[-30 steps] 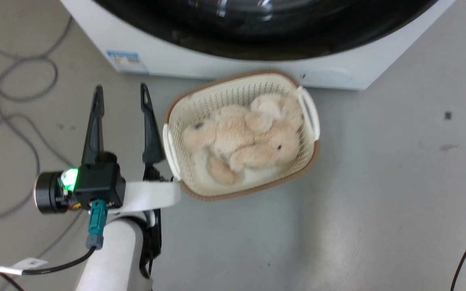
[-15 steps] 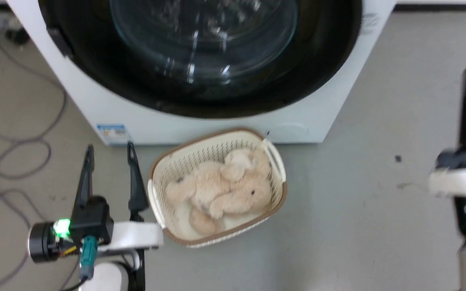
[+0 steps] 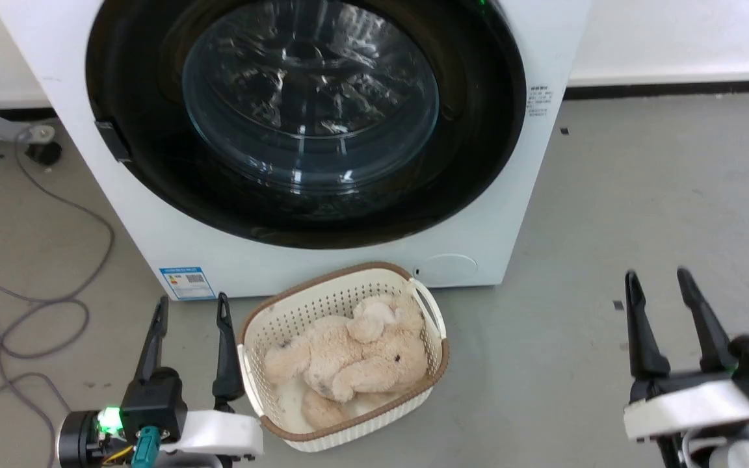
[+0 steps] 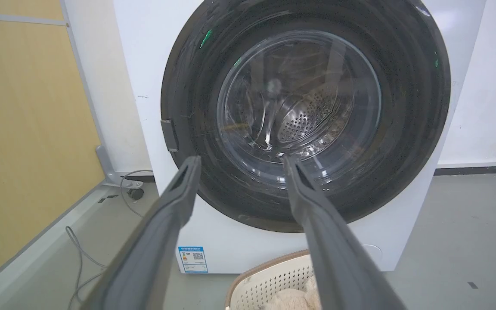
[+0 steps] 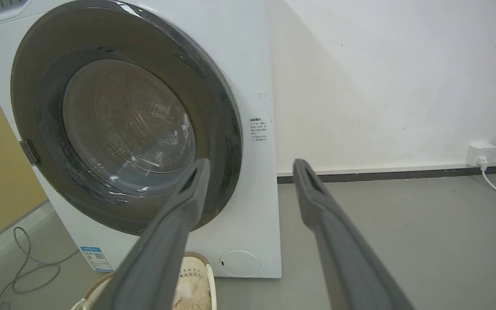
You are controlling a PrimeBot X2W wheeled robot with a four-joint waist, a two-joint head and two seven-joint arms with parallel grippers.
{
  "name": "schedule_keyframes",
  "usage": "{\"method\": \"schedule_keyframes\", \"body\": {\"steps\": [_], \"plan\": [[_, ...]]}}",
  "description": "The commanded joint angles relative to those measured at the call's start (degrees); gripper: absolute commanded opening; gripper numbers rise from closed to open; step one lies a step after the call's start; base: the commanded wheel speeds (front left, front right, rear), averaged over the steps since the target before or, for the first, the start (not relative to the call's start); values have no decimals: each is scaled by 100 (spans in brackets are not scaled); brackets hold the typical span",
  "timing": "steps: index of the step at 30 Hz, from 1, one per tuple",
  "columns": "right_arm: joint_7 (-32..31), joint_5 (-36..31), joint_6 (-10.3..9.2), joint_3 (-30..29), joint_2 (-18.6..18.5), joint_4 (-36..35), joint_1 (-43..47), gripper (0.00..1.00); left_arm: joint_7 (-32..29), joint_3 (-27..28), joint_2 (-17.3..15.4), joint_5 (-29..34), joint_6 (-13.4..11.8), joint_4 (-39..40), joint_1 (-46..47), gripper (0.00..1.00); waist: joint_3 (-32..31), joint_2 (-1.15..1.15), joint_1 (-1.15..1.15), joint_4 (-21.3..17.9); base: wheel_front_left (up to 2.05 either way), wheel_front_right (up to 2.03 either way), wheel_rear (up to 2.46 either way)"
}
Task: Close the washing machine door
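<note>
Glossy black round washing machine door [image 3: 309, 123] fills the frame's upper centre, seemingly flush on the white front-loading washing machine [image 3: 478, 240]. Left gripper [image 3: 192, 299], lower left, looks nearer than right gripper [image 3: 657, 274]; both gape empty.

The left gripper [image 3: 192, 304] points forward, its two fingers [image 3: 152, 344] spread apart. A pale wrist [image 3: 218, 432] sits just behind the jaws, with a green light [image 3: 110, 419] beside it. The right gripper [image 3: 656, 278] stands likewise, jaws parted.
</note>
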State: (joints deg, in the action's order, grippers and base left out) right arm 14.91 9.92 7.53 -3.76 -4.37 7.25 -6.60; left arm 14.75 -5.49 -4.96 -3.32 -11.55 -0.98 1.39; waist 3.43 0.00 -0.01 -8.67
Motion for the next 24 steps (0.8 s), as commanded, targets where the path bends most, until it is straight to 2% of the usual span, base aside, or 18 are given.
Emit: {"method": "schedule_keyframes", "body": {"steps": [1,9,10,24], "plan": [[9,-27,-4,-17,52,-32,170,100,25,8,-3,-9,49,-28,-99,100,-85,0,1,42,0,0,0],[9,-230,-4,6,135,-372,572,100,25,52,70,-28,199,-123,-245,100,-224,0,1,141,0,0,0],[-1,-201,0,12,108,-351,519,0,-5,45,65,-32,184,-121,-177,0,-224,0,1,140,0,0,0],[-129,-264,1,49,110,-382,531,0,-135,88,76,-1,267,-103,-173,0,-237,0,1,204,0,0,0]]}}
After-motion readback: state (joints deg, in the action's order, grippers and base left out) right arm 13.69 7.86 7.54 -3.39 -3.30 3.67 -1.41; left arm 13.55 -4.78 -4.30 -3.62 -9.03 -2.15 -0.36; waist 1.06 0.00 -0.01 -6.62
